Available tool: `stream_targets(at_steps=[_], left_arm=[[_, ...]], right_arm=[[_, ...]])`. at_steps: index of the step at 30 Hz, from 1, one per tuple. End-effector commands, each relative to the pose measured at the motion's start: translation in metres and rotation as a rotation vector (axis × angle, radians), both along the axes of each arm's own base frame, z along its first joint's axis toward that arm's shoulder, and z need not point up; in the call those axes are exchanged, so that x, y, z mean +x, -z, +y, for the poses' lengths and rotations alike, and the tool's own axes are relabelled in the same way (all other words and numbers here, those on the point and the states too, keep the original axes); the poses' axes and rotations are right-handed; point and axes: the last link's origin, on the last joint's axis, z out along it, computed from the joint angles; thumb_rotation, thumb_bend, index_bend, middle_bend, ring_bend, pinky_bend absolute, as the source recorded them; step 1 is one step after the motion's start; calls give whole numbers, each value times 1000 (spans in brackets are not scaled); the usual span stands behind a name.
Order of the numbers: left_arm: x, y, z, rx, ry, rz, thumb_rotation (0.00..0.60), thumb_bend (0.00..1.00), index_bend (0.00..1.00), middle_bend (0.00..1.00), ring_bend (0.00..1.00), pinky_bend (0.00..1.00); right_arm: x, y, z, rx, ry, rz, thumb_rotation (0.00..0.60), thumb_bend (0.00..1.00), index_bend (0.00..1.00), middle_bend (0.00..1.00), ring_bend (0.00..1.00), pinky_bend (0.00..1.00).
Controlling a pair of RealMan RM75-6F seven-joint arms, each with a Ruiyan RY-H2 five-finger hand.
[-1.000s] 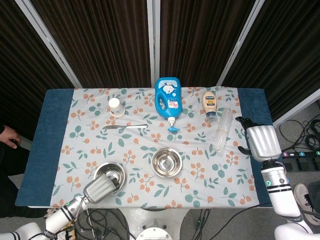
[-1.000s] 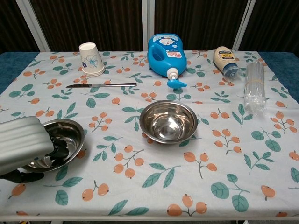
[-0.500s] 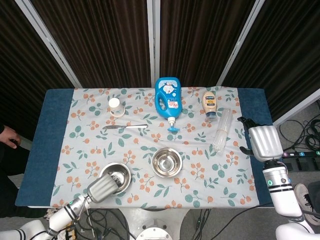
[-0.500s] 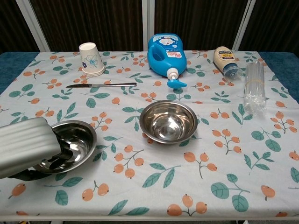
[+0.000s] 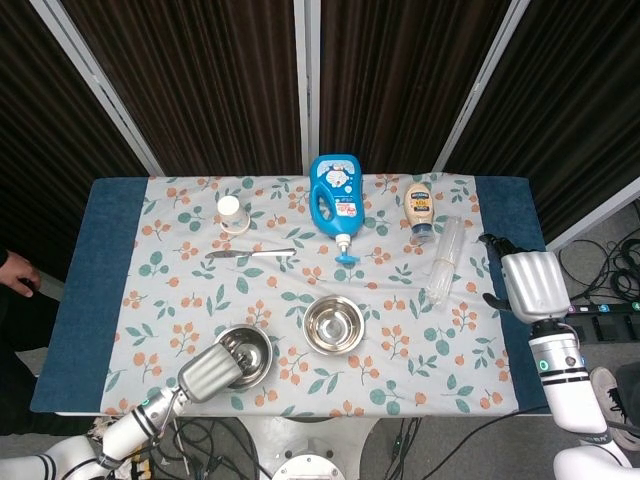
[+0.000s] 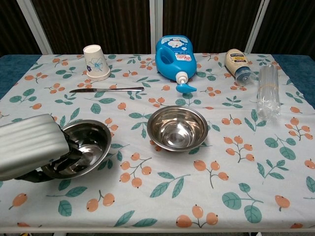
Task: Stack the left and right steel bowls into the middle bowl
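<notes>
The surface (image 6: 147, 206) carries a floral cloth; the blue detergent bottle (image 6: 175, 55) lies at its far centre. The left hand (image 6: 30, 146) grips the near-left rim of the left steel bowl (image 6: 86, 147), fingers curled inside; the middle steel bowl (image 6: 177, 128) sits upright just right of it, apart. The right hand (image 5: 530, 283) hovers at the right edge with fingers apart, holding nothing.

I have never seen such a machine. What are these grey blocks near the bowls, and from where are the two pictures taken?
They are a robot's two mechanical hands. One camera looks down from its head, the other forward from its chest. The left hand grips a steel bowl by its near rim, fingers inside. The right hand holds nothing, beside the table's right edge. On the flowered cloth lie a second steel bowl, a blue detergent bottle, a sauce bottle, a bundle of clear plastic, a paper cup and a knife.
</notes>
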Motion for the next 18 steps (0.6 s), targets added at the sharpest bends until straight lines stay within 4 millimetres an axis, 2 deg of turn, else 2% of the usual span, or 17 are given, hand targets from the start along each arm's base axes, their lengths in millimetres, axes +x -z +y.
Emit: stream_targets(at_steps=[1,8,13,18], left_arm=[[4,-1,1,2,6,-18,600,325,724,737,764,836],[25,-2,13,9,48,-59,600,327,727,741,765,835],[64,5,32,6,115,-77,600,328,727,741,765,838],[112,23,51,-10,178,-100,600,330,727,741,765,841]], right_arm=[[0,-1,0,-1,0,-1,600,14,238,361,587,649],[4,-7,0,-23,-12,-8,600,14,238,361,587,649],[12,-21,2,-61,-29,-21,600,14,238,361,587,649],[23,-42,4,-124,-61,-37,600,14,238,362,587,649]])
